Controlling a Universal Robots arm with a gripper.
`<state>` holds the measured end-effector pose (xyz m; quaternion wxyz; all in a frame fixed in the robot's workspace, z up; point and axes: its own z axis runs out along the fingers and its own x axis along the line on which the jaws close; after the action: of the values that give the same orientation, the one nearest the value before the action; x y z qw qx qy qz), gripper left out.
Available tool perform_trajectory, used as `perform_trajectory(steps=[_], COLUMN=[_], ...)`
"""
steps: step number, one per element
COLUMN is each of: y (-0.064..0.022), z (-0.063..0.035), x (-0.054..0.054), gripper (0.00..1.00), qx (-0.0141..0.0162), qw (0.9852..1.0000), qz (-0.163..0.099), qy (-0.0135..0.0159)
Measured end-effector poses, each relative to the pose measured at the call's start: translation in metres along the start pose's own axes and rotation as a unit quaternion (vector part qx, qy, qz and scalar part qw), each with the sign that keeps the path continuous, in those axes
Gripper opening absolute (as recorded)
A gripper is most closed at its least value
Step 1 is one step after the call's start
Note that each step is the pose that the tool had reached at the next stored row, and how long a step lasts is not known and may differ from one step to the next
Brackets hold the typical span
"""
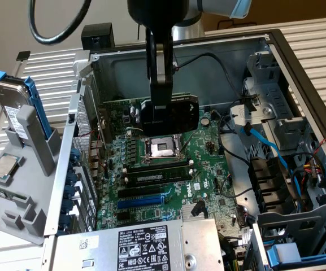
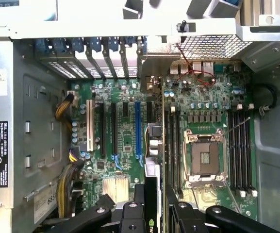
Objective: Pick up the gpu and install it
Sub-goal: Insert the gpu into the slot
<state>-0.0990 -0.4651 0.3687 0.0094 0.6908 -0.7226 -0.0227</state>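
Note:
My gripper (image 1: 158, 110) hangs down into the open computer case and is shut on the gpu (image 1: 179, 113), a black-shrouded card held on edge above the green motherboard (image 1: 208, 164). In the exterior view the card hovers just beyond the CPU socket (image 1: 161, 148), clear of the board. In the wrist view the gpu (image 2: 163, 145) runs edge-on away from my gripper (image 2: 156, 216), with its silver bracket (image 2: 150, 65) toward the case's rear slot openings. There it lies between the blue expansion slot (image 2: 138, 131) and the CPU socket (image 2: 205, 158).
The power supply (image 1: 134, 245) sits at the case's near end. Drive cages and blue and black cables (image 1: 275, 152) crowd the exterior view's right. Outside the case wall on the exterior view's left, a grey rack (image 1: 16, 197) holds a hard drive (image 1: 10, 110) and a CPU chip (image 1: 5, 166).

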Motion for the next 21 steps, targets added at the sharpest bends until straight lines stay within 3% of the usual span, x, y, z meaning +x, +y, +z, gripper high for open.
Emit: perform_trajectory(steps=[10, 17, 20, 21], y=[0.0027, 0.0066, 0.0067, 0.0067], z=[0.0183, 0.0306, 0.0335, 0.0334], x=[0.001, 0.002, 0.003, 0.003], gripper=[0.27, 0.27, 0.27, 0.27], qx=[-0.0002, -0.0061, -0.0111, -0.0112], qw=[1.0, 1.0, 0.9999, 0.9999], qz=[0.0, 0.001, 0.001, 0.001], qy=[0.0, 0.0002, 0.0005, 0.0006])
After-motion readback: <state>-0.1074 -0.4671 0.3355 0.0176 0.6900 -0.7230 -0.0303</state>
